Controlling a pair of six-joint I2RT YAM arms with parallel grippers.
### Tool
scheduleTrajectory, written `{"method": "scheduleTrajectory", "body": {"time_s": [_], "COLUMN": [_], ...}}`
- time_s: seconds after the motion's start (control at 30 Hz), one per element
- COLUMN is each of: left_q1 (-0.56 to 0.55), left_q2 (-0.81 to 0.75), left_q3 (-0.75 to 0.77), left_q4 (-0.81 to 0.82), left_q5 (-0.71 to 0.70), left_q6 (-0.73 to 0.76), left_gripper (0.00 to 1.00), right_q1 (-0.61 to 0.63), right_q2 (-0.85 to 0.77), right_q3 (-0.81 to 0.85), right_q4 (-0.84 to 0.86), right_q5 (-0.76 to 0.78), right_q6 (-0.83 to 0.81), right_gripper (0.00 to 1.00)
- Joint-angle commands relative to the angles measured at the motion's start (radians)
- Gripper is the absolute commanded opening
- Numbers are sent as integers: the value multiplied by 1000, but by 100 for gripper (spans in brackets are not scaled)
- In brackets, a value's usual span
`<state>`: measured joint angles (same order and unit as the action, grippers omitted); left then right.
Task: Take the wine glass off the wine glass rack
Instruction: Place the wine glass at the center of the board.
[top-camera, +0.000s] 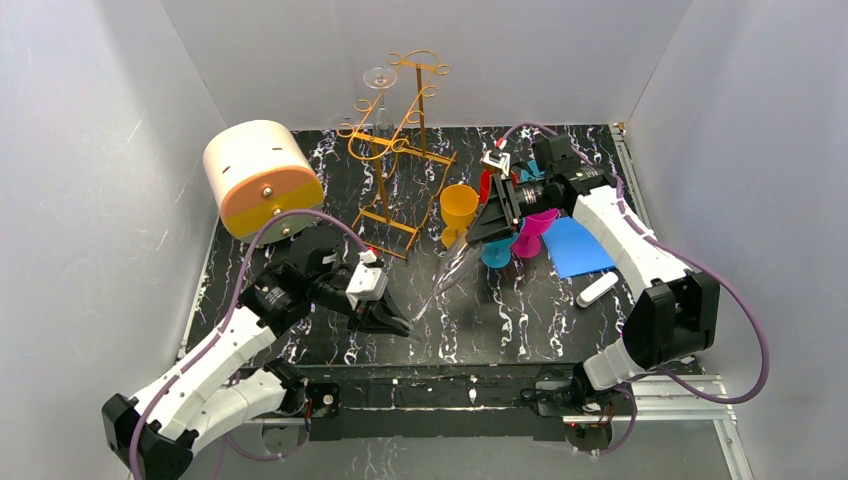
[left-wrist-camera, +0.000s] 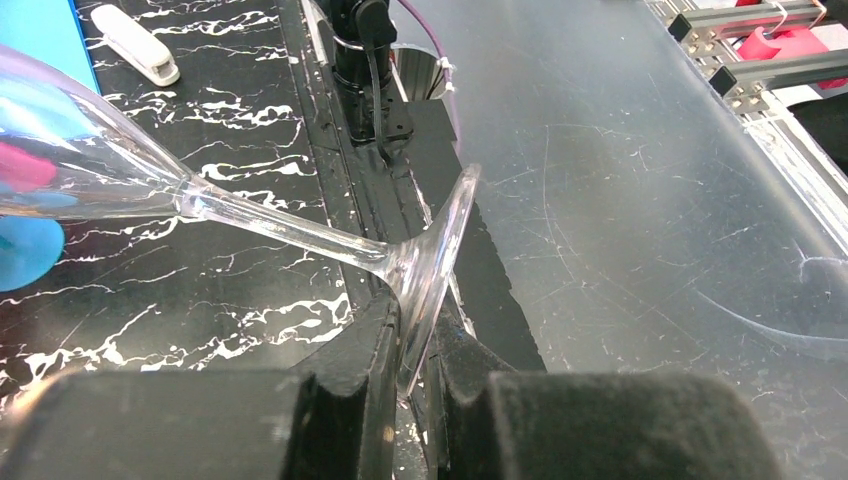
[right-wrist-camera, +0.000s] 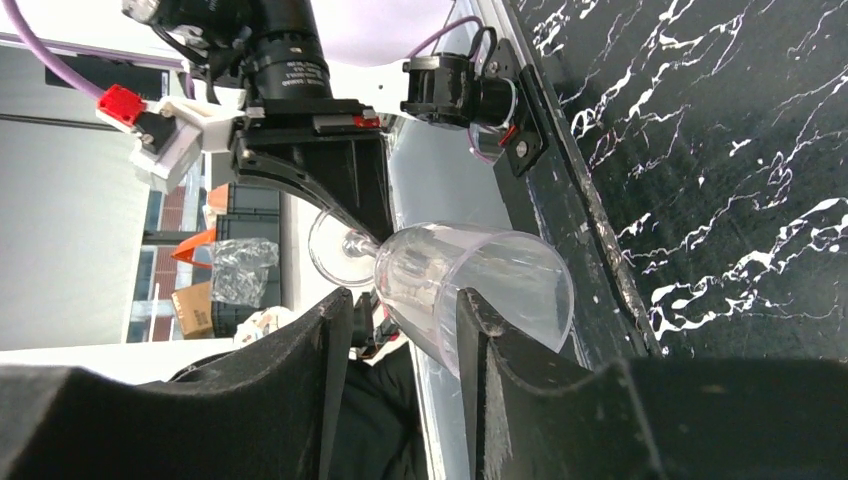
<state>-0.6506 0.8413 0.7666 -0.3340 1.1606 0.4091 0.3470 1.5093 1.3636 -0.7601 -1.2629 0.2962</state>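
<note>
A clear wine glass (top-camera: 445, 275) lies tilted in the air between my two grippers, off the golden wire wine glass rack (top-camera: 400, 150) at the back. My left gripper (top-camera: 395, 322) is shut on the edge of its foot. In the left wrist view the foot disc is pinched between the jaws of the left gripper (left-wrist-camera: 420, 340), and the stem (left-wrist-camera: 280, 228) runs up to the left. My right gripper (top-camera: 478, 240) straddles the bowl (right-wrist-camera: 500, 280). In the right wrist view the right gripper (right-wrist-camera: 402, 300) has its jaws apart, with a gap at one finger. A second clear glass (top-camera: 380, 78) hangs on the rack.
A cream-and-orange cylindrical box (top-camera: 262, 178) stands at the back left. A yellow cup (top-camera: 459, 208), a magenta cup (top-camera: 535, 228) and a blue cup (top-camera: 497, 252) crowd under the right arm. A blue sheet (top-camera: 578, 245) and a white object (top-camera: 597, 289) lie on the right.
</note>
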Motion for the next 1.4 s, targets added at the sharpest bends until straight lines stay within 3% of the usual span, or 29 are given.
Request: {"method": "scheduleTrajectory", "body": {"time_s": [0.0, 0.13, 0.23, 0.43, 0.67, 0.9, 1.1, 1.3, 1.37], "left_q1": [11, 11, 11, 11, 11, 11, 11, 11, 11], "left_q2": [36, 29, 10, 7, 17, 34, 39, -10, -44], "left_q3": [83, 96, 95, 81, 74, 82, 83, 107, 100], "left_q4": [-45, -66, -61, -66, -79, -95, -95, -89, -91], "left_q5": [-69, -73, -86, -140, -208, -254, -288, -306, -329], "left_q6": [73, 94, 85, 83, 112, 150, 151, 96, 86], "left_gripper": [0, 0, 0, 0, 0, 0, 0, 0, 12], "right_q1": [37, 38, 39, 48, 59, 72, 72, 72, 71], "right_q2": [-27, -42, -51, -79, -155, -205, -220, -239, -250], "right_q3": [20, 27, 17, -18, -102, -141, -145, -144, -143], "right_q4": [-104, -108, -79, -9, 152, 192, 212, 269, 290], "right_q5": [-35, 29, -40, -137, -207, -227, -219, -183, -174], "right_q6": [-49, -47, -35, 11, 143, 188, 209, 239, 244], "right_gripper": [50, 52, 51, 34, 41, 29, 3, 1, 1]}}
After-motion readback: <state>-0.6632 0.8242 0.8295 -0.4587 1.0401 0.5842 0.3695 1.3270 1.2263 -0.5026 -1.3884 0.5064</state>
